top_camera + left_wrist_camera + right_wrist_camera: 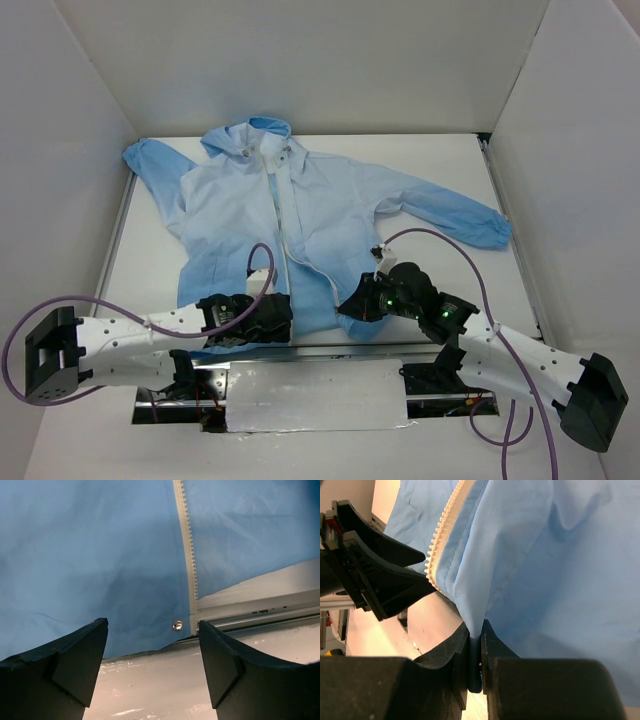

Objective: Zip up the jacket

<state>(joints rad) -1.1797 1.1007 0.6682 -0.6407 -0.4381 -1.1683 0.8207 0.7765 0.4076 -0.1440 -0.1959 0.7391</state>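
The light-blue hooded jacket [300,215] lies flat, hood at the far side, hem at the near edge, its white zipper strip [290,225] running down the front. My left gripper [270,315] is open at the left panel's hem. In the left wrist view its fingers [75,665] straddle the hem beside a metal snap [177,625] and the zipper's teeth [188,560]. My right gripper [358,305] is shut on a fold of the jacket's right hem [475,605], lifted a little. The zipper teeth [440,550] run just left of that fold.
White walls enclose the table on the left, back and right. A shiny grey plate [310,395] and metal rail [340,348] lie at the near edge between the arm bases. Purple cables [440,240] loop along both arms.
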